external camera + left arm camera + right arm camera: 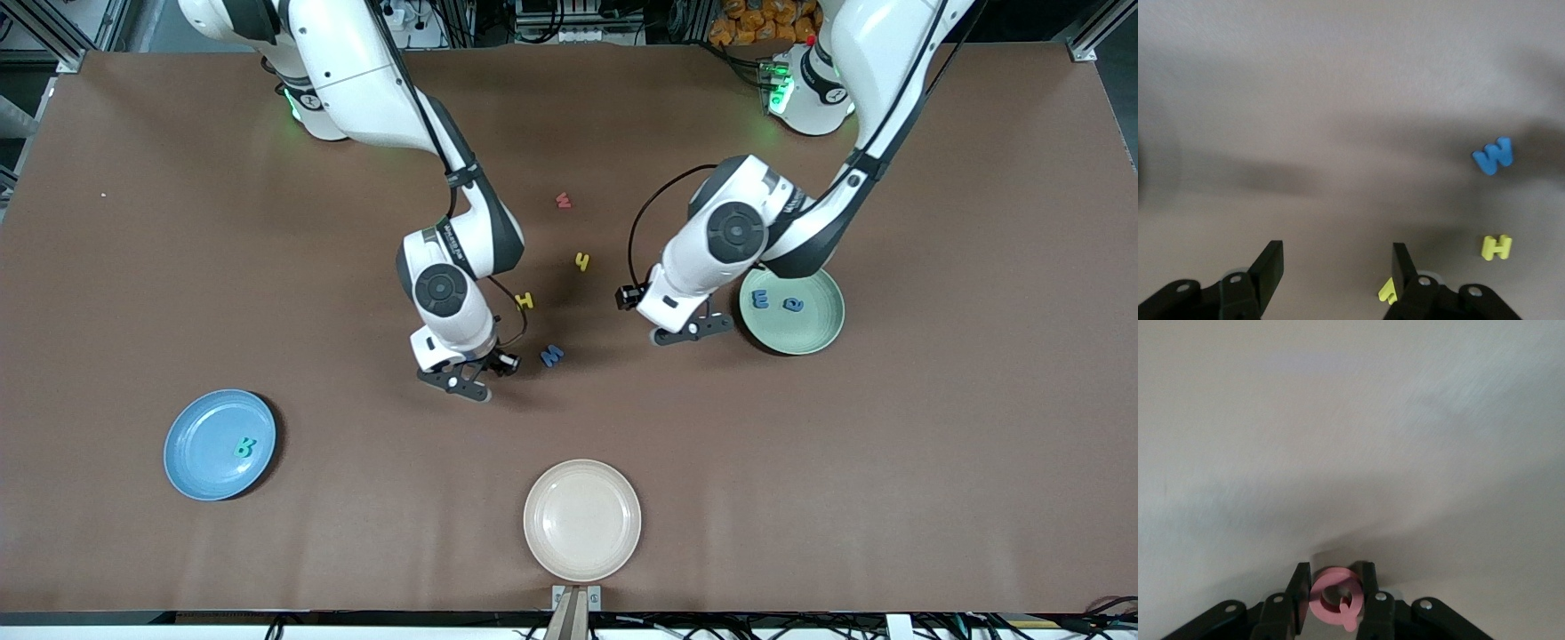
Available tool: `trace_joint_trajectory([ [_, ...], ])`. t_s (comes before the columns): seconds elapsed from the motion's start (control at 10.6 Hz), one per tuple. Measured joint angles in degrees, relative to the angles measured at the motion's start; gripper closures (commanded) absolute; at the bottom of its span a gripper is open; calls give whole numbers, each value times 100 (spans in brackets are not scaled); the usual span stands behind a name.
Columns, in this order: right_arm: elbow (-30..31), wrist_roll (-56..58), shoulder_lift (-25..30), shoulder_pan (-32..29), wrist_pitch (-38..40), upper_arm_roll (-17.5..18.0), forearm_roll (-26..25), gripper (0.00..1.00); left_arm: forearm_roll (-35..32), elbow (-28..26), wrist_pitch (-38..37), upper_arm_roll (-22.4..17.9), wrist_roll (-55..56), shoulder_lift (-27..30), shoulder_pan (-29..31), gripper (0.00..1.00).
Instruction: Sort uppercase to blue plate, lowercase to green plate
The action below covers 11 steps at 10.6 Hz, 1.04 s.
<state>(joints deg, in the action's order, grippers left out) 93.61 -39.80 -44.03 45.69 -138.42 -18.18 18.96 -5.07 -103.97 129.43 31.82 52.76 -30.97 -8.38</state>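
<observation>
**Right tool clamps the pink Q; left tool hangs wide beside the green plate**

You have a brown bench (178,267) carrying three plates. The blue plate (200,462) sits toward the right arm's end, near the front camera, with the teal R (244,447) lying in it. The cream-white plate (582,498) lies at the middle of the bench edge nearest that camera. The green plate (813,333) sits toward the left arm's end and holds the blue three-pronged m (761,299) and the rounded blue e (792,304) side by side.

Your right tool (1337,595) is low over the bench middle, its fingers closed on the ring-shaped Q (1333,592), which looks pink in the right wrist view. Your left tool (1336,265) hangs just beside the green plate, fingers spread wide and gripping nothing.

Loose between the arms lie the blue angular M (552,356), the yellow H (524,300), the yellow h (581,261) and, farthest from the front camera, the small red w (563,201).
</observation>
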Motion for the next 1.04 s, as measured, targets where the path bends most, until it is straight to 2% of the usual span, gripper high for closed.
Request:
trace_joint_trajectory([
  [0.28,-17,919,55,-634,-11,-55,0,100,-928,348,36,420,773,-690,-38,31],
  [0.38,-22,1293,64,-832,-13,-89,-1,100,-1180,393,82,522,1027,-854,-68,35],
  [0.57,-26,2077,70,-1171,-18,-198,-5,100,-1584,421,102,656,1554,-1018,-208,35],
  [0.76,-36,3051,71,-1357,-24,-480,-10,100,-1831,425,102,801,1840,-1073,-304,35],
  [1.04,-37,4833,77,-1710,-27,-938,-10,100,-2786,426,101,1193,2660,-1305,-284,35],
])
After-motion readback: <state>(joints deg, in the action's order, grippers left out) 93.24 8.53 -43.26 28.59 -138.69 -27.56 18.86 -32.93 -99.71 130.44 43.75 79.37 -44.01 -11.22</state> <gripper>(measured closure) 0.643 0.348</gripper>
